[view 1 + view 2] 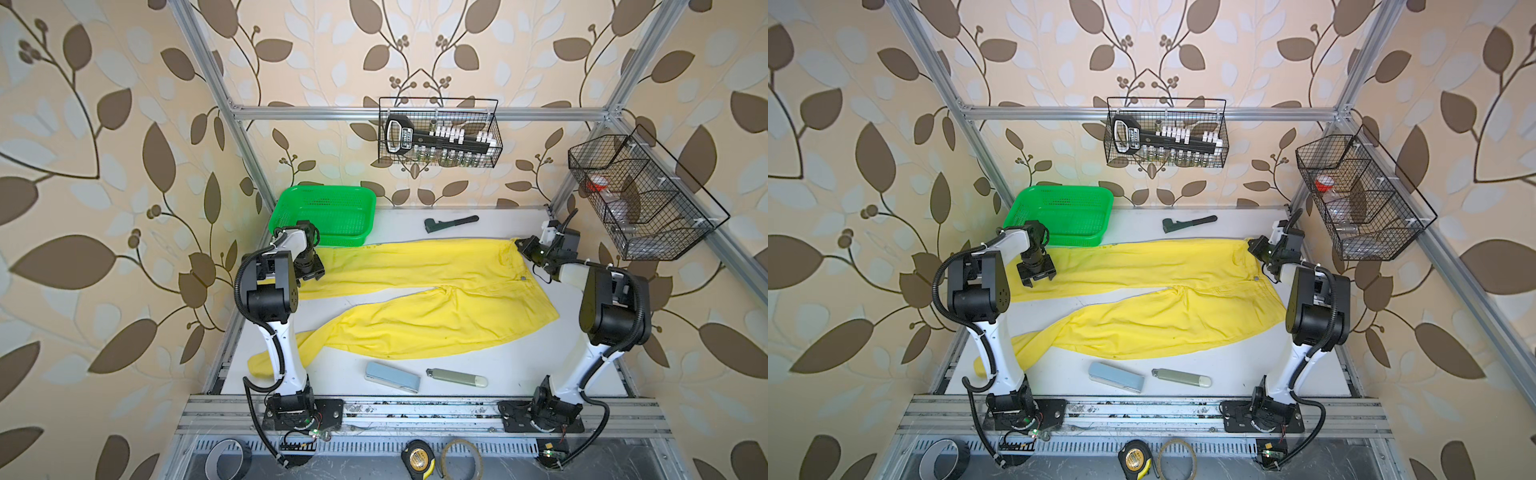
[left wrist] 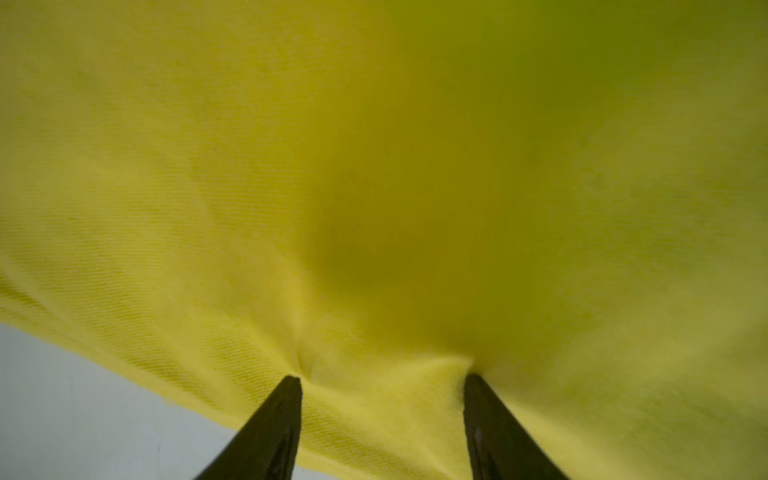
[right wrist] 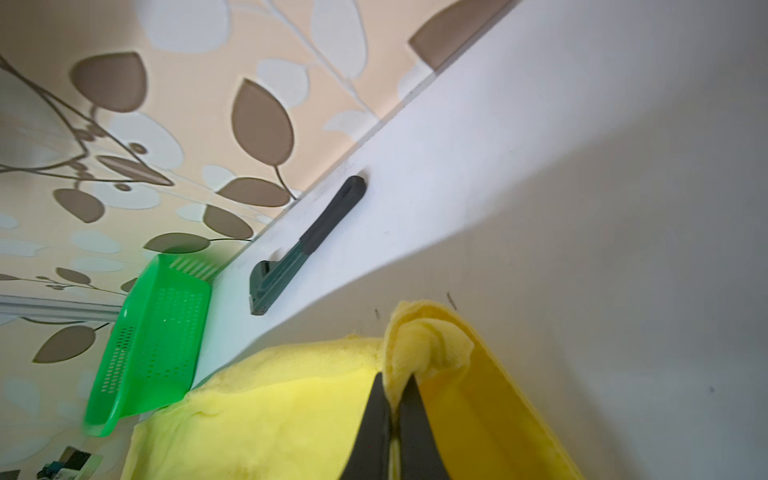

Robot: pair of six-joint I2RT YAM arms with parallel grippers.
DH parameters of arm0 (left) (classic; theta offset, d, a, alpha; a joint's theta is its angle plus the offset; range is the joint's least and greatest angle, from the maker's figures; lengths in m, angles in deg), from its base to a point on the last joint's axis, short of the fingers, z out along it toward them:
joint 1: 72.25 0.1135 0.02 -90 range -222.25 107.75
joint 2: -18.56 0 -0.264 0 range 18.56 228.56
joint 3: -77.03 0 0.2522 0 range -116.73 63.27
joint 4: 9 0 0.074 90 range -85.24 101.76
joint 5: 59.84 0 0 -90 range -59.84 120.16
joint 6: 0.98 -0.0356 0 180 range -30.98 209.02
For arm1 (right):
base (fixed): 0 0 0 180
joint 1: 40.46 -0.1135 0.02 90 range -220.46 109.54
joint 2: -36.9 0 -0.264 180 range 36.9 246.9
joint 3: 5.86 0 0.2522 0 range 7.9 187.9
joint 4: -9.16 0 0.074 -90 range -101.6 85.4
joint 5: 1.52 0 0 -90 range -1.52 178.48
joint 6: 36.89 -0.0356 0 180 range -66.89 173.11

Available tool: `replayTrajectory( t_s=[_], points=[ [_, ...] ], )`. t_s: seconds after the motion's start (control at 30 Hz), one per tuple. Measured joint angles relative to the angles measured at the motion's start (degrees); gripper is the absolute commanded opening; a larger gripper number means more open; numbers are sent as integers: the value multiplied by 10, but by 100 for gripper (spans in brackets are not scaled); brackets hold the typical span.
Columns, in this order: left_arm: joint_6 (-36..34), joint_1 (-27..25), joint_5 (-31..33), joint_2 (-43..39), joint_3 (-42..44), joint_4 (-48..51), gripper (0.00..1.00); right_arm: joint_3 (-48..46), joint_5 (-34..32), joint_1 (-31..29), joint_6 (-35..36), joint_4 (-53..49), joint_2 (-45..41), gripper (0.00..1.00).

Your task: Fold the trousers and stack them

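Left gripper [image 2: 384, 376]: jaws spread, both tips pressed down into the trousers [image 1: 415, 266]. A small ridge of cloth is puckered between them, not pinched. Only the left wrist view shows this; in both top views the gripper's own body hides the tips, over the far leg toward its cuff end. Green basket [image 1: 328, 208] sits just behind, in the far left corner of the table [image 1: 498, 365].

The trousers lie flat across the table, legs running left and splayed apart, waistband to the right. Dark wrench [image 1: 451, 223] lies beyond the far leg, apart from the cloth. Blue-grey case [image 1: 392, 377] and pale green tube [image 1: 457, 377] lie near the front edge, apart from the cloth.

Right gripper [image 3: 397, 380]: clamped on the far corner of the waistband. The right wrist view shows cloth bunched above the closed tips; the top views show only the gripper at that corner.
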State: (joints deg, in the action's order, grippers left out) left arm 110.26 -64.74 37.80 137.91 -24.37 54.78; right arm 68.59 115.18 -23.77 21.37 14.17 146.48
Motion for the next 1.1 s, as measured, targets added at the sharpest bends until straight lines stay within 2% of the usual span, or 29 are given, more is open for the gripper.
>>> replayTrajectory(
  t_s=[0.2, 0.37, 0.53, 0.7, 0.83, 0.97, 1.1],
  points=[
    [-2, 0, -1, 3, -9, 9, 63, 42, -47, -8, 24, -27, 43, 9],
    [-2, 1, -14, 4, -12, 19, 64, 105, -103, -14, 79, -80, 44, 24],
    [-1, -2, -33, 4, -21, 48, 66, 114, -134, -24, 126, -127, 26, 31],
    [2, -16, -45, -12, -28, 69, 68, 114, -148, -52, 159, -196, -27, 38],
    [16, -37, -46, -65, -23, 87, 68, 94, -140, -70, 172, -235, -103, 43],
    [41, -59, -45, -153, 26, 108, 69, 51, -116, -80, 173, -280, -184, 48],
    [64, -73, -43, -222, 110, 136, 70, -14, -98, -97, 148, -318, -241, 53]
  ],
)
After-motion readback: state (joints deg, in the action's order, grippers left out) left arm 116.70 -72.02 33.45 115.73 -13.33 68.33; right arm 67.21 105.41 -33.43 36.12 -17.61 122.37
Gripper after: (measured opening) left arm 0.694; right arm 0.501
